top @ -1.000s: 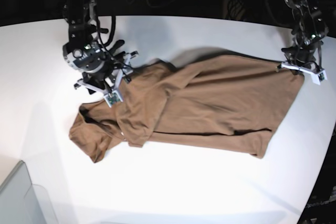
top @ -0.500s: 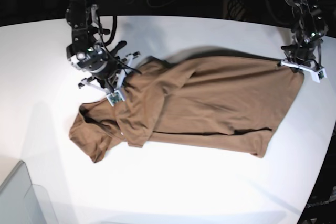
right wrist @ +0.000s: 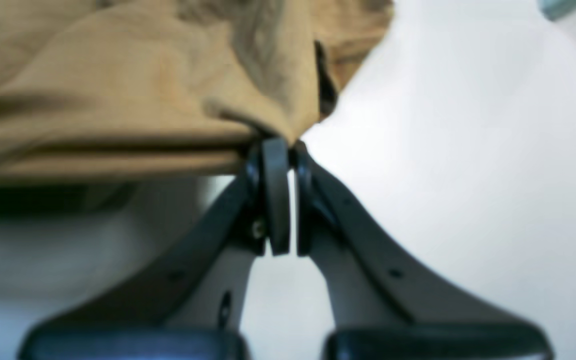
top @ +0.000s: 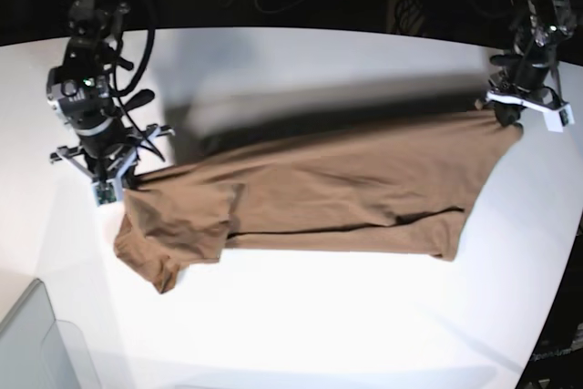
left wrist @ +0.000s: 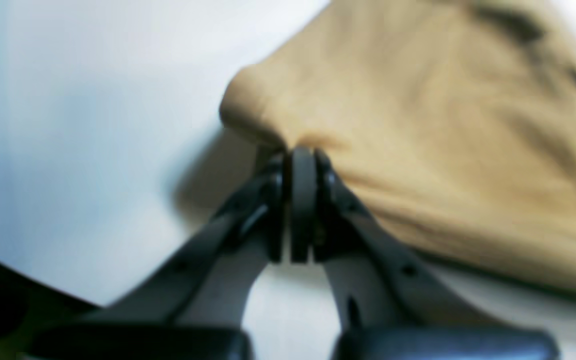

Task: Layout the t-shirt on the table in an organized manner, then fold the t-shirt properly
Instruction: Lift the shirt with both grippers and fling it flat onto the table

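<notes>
Closest to my right wrist camera, my right gripper is pinched tight on a bunched corner of the t-shirt — the two fingers meet with only a sliver of light between them lower down, and the brown cloth folds up and away from their tips, lifted off the table with a shadow under it. My left gripper is likewise closed hard on the t-shirt, its fingers pressed together on a small tuck of fabric at the edge, a rounded corner of cloth poking out just beside them over the white table. From the base view, the t-shirt lies stretched long between my two grips, roughly across the middle of the table: my right gripper holds the end with the sleeve, which sags in a crumpled flap toward the near edge, and my left gripper holds the far corner of the other end — the cloth there is drawn up into a point. A dark shadow runs on the table along the t-shirt's far side. A pale grey bin corner shows at the near edge beyond the sleeve end.
</notes>
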Available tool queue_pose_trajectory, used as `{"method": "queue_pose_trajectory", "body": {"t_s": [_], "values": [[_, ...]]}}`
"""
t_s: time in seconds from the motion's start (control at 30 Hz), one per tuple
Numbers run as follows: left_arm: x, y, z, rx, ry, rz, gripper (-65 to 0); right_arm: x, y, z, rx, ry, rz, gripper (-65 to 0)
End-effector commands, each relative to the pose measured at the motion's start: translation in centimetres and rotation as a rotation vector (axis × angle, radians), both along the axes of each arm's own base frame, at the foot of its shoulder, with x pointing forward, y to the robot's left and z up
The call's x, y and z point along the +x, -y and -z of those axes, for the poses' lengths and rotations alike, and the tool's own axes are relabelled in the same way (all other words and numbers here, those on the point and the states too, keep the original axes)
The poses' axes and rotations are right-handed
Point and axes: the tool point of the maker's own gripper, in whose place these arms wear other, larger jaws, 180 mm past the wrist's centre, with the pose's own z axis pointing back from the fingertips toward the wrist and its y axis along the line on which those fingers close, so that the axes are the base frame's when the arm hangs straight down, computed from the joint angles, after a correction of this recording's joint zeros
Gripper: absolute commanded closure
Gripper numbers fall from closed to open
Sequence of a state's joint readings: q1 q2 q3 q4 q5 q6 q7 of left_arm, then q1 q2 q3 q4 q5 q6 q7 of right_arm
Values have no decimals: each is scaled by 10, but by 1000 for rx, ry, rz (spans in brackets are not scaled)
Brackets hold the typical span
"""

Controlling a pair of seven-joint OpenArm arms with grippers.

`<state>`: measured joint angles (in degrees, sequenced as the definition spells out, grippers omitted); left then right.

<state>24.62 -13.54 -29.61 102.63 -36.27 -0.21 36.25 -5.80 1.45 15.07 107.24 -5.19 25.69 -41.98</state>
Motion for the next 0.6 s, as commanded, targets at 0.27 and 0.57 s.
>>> {"method": "queue_pose_trajectory", "body": {"t_s": [0.27,0.57], "values": [[69,10,-96,77,278,67,-1,55,2,-84,-22,253,-8,0],[183,40,-208,-7,451,187,-1,151,14,-171,14,431,1,0]]}}
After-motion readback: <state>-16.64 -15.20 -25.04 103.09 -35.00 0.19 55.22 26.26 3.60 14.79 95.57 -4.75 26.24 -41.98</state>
